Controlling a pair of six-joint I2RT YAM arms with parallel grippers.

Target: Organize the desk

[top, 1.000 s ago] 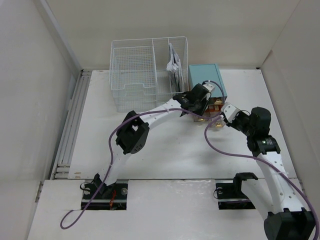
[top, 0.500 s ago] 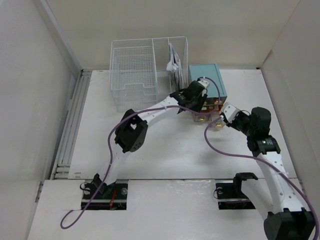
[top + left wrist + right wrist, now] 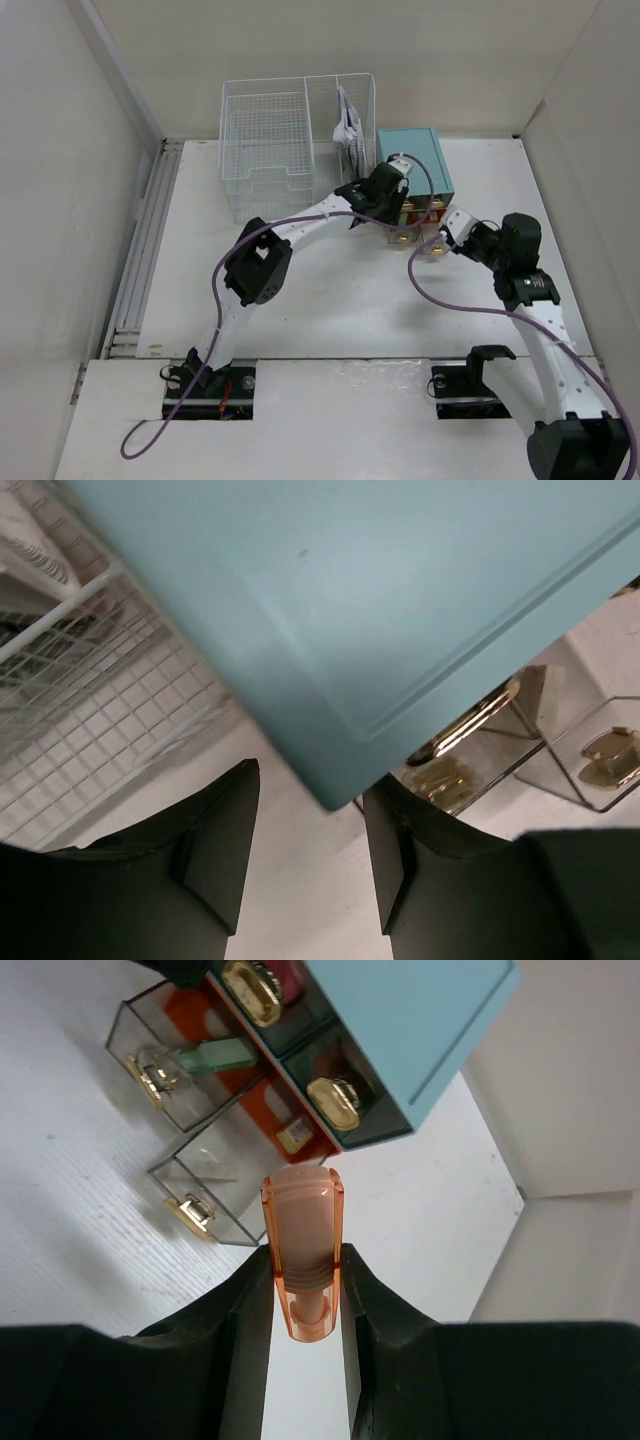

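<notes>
We are withdrawing the newly widened, empty left hand [image 3: 310, 785], freeing clear plastic drawers [image 3: 215, 1185] for the right hand's [image 3: 305, 1260] gripped translucent orange tube [image 3: 300, 1215].

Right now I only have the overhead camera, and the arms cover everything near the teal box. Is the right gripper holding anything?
Observer: Yes. The right wrist view shows the right gripper shut on an orange translucent tube that sticks out past the fingertips.
Operator: And the left one?
Observer: The left gripper is open with nothing between its fingers, just off a corner of the teal drawer box.
Operator: Anything in the pulled-out drawers?
Observer: One clear drawer with a gold handle has a green piece lying in it.
</notes>
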